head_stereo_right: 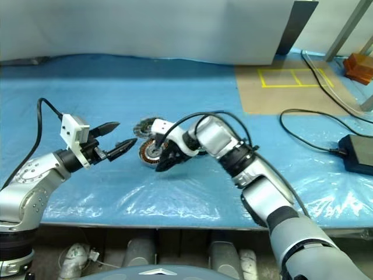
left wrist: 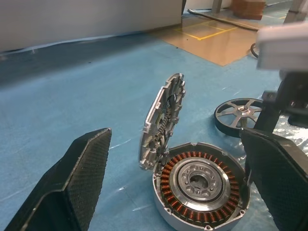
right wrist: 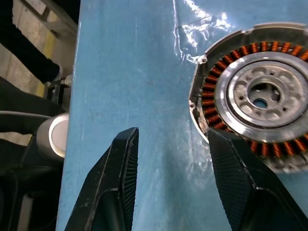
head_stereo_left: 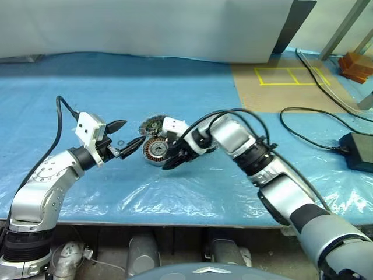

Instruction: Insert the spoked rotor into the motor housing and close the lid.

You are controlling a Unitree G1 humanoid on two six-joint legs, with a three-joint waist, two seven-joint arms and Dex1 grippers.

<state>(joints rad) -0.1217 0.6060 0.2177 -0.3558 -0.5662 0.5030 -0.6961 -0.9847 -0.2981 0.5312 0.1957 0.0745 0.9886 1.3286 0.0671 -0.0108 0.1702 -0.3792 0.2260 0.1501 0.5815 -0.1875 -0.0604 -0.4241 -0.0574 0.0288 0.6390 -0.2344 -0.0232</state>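
The motor housing (left wrist: pixel 199 187) sits out on the blue-sheeted bench (head_stereo_left: pixel 87 81), about midway along it and nearer the front edge than the back, copper windings and central hole fully on show. The lid is not home yet: it stands almost on edge, its lower rim resting on the housing's far rim, tilted rather than lying flat on the housing. Farther along the bench lies the dark-rimmed spoked rotor, flat on the sheet and apart from the housing. So, by the look of it, seating the rotor and capping the housing are both left to do. The right gripper (right wrist: pixel 173 132) angles down at the housing's near side, jaws spread with nothing but blue sheet between them, one finger close by the rim; whether it touches is hard to say. The left gripper (head_stereo_left: pixel 131 134) hovers level just beside the housing, spread wide and empty too, pointing straight at the propped lid. Room to work looks generous — bare sheet toward the back edge and the left end. The front edge is the one to watch, and a black cable (head_stereo_left: pixel 309 131) and power brick (head_stereo_left: pixel 356 149) lie well off toward the right end.
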